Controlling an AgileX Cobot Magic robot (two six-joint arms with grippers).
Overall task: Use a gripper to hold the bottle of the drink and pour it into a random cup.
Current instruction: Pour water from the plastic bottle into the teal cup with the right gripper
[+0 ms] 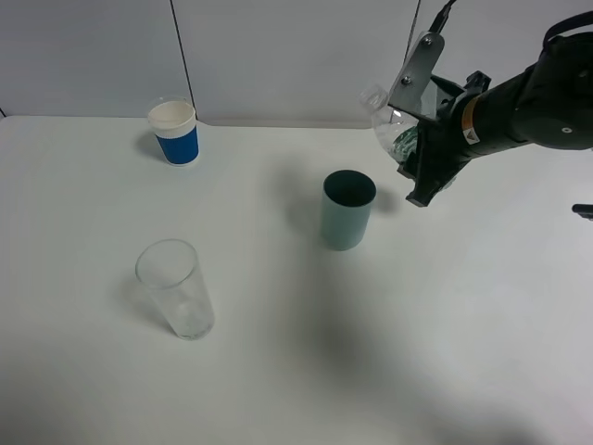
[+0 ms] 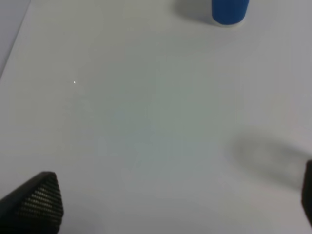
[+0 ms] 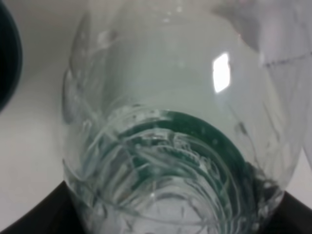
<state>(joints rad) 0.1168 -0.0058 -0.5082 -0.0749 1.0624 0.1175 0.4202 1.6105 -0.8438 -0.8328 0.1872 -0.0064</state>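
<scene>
While the right gripper's (image 1: 414, 153) fingers (image 1: 424, 181) clamp the clear green-labelled plastic bottle (image 1: 394, 128) aloft, pouring awaits; next, tip it over the teal plastic cup (image 1: 347, 211).

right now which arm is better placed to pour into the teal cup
Right: right gripper is shut on the bottle, raised close to the teal cup. The left gripper is open and empty.

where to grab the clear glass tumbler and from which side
Grip the clear glass tumbler around its side wall, just above the middle. It stands upright and widens toward the rim, so it probably won't slide down through the jaws. Come from the high view's left, where the table is bare; the teal cup stands on its right.
</scene>
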